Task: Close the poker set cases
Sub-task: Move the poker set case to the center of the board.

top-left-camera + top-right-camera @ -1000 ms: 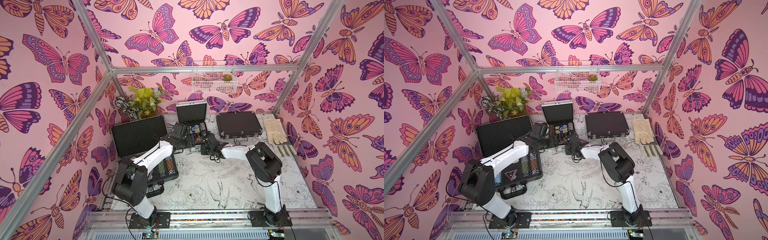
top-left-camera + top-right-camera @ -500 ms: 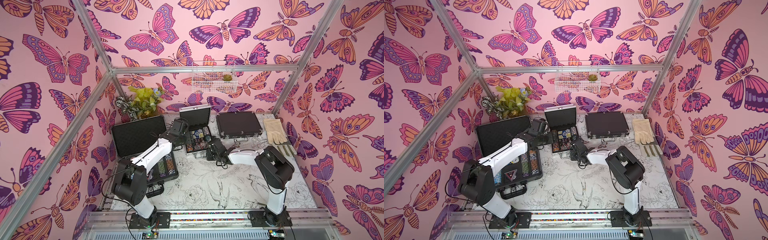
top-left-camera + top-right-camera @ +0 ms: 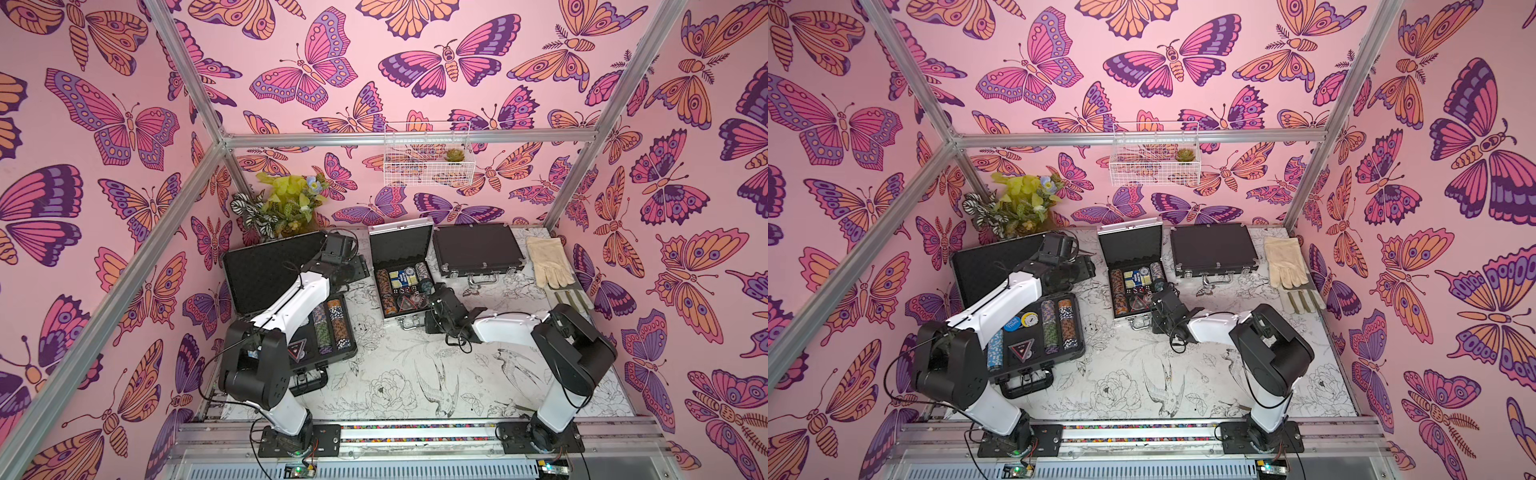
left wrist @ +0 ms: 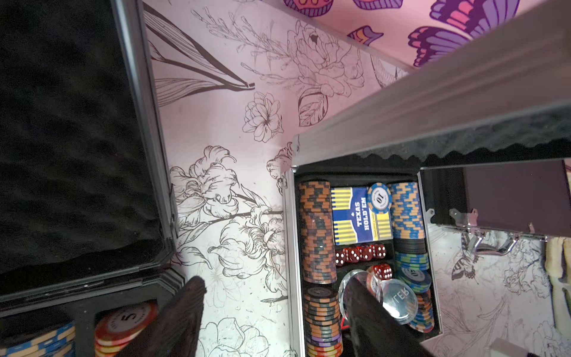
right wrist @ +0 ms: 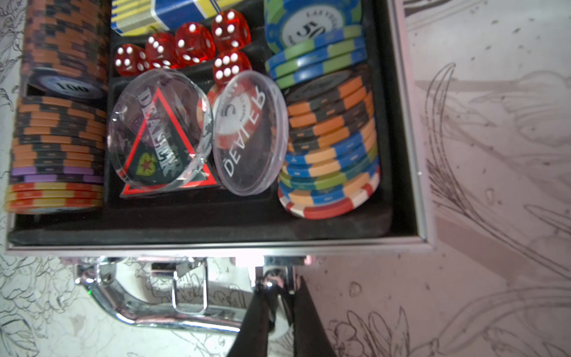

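Reaching out over the open large black case (image 3: 266, 272) in both top views, your left arm carries the left claw (image 3: 354, 269) to just beside the small silver case (image 3: 401, 249). That case's lid stands raised, and the medium black case (image 3: 476, 249) lies closed. Your right arm stretches low over the table (image 3: 415, 374), with the right claw (image 3: 1153, 321) at the silver case's handle (image 3: 1139, 323).

In the left wrist view, your left claw (image 4: 275, 279) gapes wide and holds nothing. In the right wrist view, your right claw (image 5: 281, 287) is pinched nearly closed on the end of the chrome handle (image 5: 154, 312).
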Action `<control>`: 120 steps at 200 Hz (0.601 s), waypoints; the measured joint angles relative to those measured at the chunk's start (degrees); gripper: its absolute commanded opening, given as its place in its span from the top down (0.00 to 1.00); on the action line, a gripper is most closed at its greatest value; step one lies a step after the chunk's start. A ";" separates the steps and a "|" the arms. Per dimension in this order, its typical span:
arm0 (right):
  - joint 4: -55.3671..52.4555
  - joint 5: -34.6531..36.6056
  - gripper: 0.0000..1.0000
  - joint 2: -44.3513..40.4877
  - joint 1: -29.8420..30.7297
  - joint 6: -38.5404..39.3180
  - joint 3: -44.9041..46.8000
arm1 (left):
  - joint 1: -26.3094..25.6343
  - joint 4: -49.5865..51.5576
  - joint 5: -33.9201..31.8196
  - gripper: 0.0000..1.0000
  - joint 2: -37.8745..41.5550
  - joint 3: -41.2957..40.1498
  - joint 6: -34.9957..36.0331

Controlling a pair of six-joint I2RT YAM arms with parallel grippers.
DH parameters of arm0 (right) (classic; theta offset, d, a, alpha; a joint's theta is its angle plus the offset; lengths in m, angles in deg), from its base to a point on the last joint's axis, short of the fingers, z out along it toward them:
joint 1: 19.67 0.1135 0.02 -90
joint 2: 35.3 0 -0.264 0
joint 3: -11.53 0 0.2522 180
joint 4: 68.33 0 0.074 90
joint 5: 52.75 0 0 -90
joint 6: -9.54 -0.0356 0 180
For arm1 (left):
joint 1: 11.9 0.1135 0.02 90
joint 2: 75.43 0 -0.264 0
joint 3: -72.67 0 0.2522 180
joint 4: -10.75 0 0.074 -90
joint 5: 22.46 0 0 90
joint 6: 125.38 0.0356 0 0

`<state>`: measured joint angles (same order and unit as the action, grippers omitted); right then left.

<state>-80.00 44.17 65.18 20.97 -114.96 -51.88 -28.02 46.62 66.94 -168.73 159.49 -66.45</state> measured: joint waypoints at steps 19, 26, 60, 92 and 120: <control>-0.17 -0.02 0.82 0.00 0.00 -0.02 0.00 | 1.40 0.00 1.27 0.26 -1.09 2.91 0.20; -0.24 -0.04 0.76 0.00 0.00 -0.13 0.00 | 2.08 -0.13 2.12 0.27 -1.70 3.98 0.31; -1.75 -0.33 0.56 -0.39 -0.24 -1.20 -0.13 | 4.55 -2.34 6.58 0.30 -4.76 6.78 1.51; -4.55 -0.83 0.51 -1.53 -0.68 -1.05 -0.24 | 5.35 -4.55 10.36 0.33 -6.73 7.61 1.97; -8.44 -1.31 0.49 -3.85 -1.22 -0.17 -0.96 | 6.45 -6.34 13.31 0.33 -8.46 9.25 0.90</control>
<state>-88.44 42.86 61.34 19.75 -115.14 -52.84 -21.57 40.28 80.25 -177.18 168.74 -65.56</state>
